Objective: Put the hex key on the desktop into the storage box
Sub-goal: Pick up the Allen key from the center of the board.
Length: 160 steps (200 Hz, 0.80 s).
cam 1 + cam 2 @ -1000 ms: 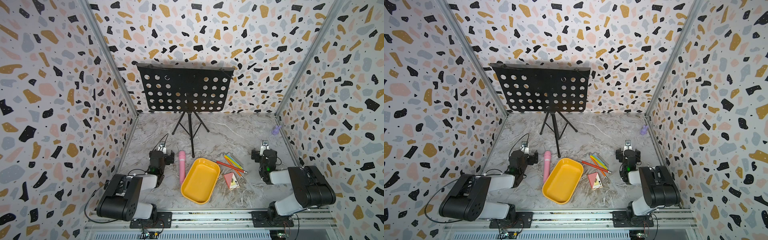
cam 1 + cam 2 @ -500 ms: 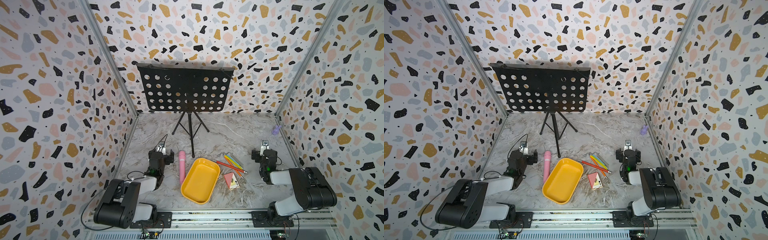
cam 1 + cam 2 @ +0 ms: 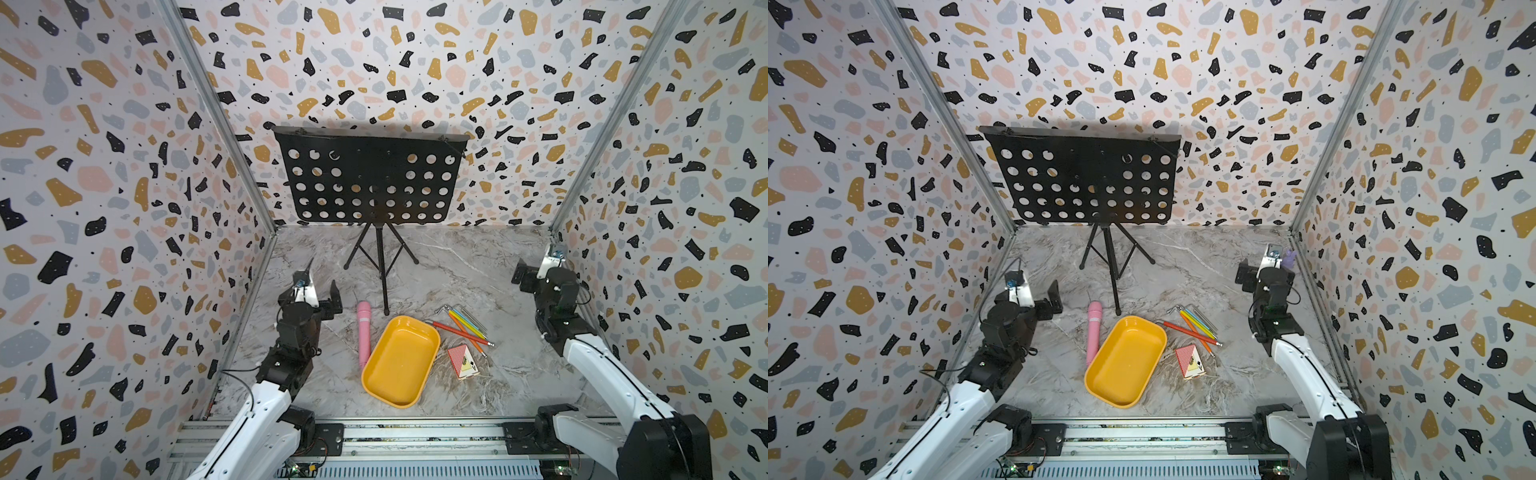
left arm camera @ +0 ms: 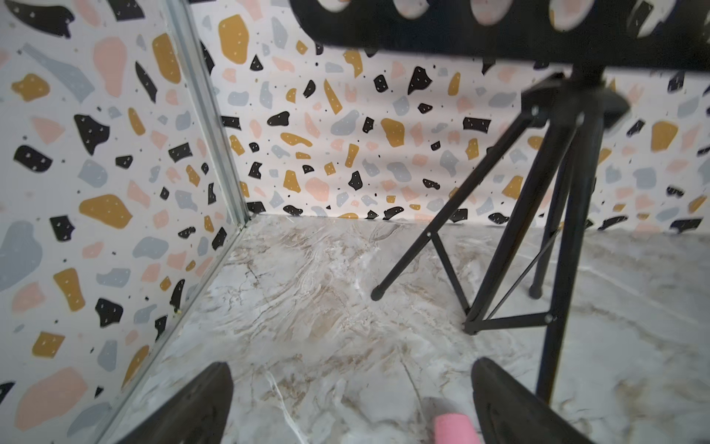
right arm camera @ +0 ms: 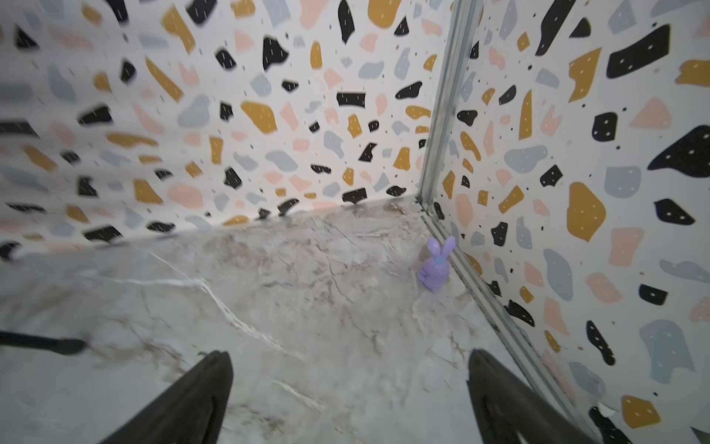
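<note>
Nothing is placed yet: the hex keys [image 3: 462, 319] are lying on the desktop [image 3: 457, 266], at 2 o'clock from the empty yellow box [image 3: 399, 361]. The left gripper [image 4: 351, 369] and right gripper [image 5: 349, 355] are hovering with fingers spread, gripping nothing.

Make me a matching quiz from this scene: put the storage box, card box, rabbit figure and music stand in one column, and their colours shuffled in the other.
Things:
1. storage box
2. card box
3. rabbit figure
4. music stand

Colours:
A. black
B. purple
C. yellow
D. red

Pairs: 1-C, 2-D, 3-B, 4-A.
</note>
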Each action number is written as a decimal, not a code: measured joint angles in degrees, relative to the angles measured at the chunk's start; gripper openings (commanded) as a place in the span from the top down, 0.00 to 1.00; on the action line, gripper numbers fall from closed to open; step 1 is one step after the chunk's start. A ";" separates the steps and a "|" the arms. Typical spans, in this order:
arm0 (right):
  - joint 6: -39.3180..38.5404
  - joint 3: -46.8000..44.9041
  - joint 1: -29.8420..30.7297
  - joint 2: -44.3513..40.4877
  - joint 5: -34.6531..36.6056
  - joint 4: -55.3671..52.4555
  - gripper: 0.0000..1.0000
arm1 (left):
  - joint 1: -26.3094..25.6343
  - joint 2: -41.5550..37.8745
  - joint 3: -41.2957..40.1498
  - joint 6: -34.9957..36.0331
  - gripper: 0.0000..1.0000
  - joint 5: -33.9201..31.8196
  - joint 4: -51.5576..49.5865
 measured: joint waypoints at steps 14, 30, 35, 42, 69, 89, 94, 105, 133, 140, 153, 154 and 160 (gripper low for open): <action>7.89 8.52 0.00 -0.76 -1.55 -7.80 0.01 | 0.00 0.85 9.11 -6.99 0.00 2.25 -8.48; 17.40 11.15 -0.46 -2.27 -5.62 -11.06 0.09 | 0.33 0.63 11.80 -15.10 0.00 8.57 -9.57; 19.37 10.49 -0.70 -2.80 -7.54 -11.54 0.11 | 0.46 0.39 11.56 -17.51 0.00 10.95 -10.08; 21.70 9.57 -0.94 -2.99 -10.45 -12.96 0.12 | 0.48 0.63 11.10 -20.55 0.00 14.16 -10.88; 25.68 9.42 -0.98 2.56 -16.63 -23.58 0.16 | 0.50 4.68 12.15 -26.03 0.04 22.01 -19.54; 23.61 11.54 -0.17 6.27 -18.91 -33.88 0.22 | 0.50 6.25 16.04 -25.49 0.06 24.37 -30.21; 22.53 12.57 0.20 6.60 -19.17 -36.50 0.25 | 0.50 6.27 17.22 -24.98 0.06 24.61 -32.61; 20.06 15.19 1.16 6.84 -19.76 -40.96 0.30 | 0.50 6.14 19.69 -23.80 0.07 25.16 -37.11; 13.51 22.40 4.96 7.87 -20.76 -48.35 0.38 | 0.50 5.16 22.08 -20.70 0.08 27.08 -45.27; 12.11 23.71 6.29 8.81 -20.70 -50.05 0.40 | 0.50 5.14 22.08 -20.00 0.08 27.65 -46.90; 9.90 26.14 9.14 12.00 -20.17 -53.57 0.43 | 0.50 5.27 22.18 -18.49 0.08 28.81 -49.79; 9.81 26.25 9.27 12.17 -20.06 -53.77 0.43 | 0.50 5.31 22.18 -18.40 0.08 28.87 -49.92; 8.87 27.19 10.82 14.23 -19.78 -55.12 0.43 | 0.50 5.60 22.40 -17.64 0.09 29.22 -51.12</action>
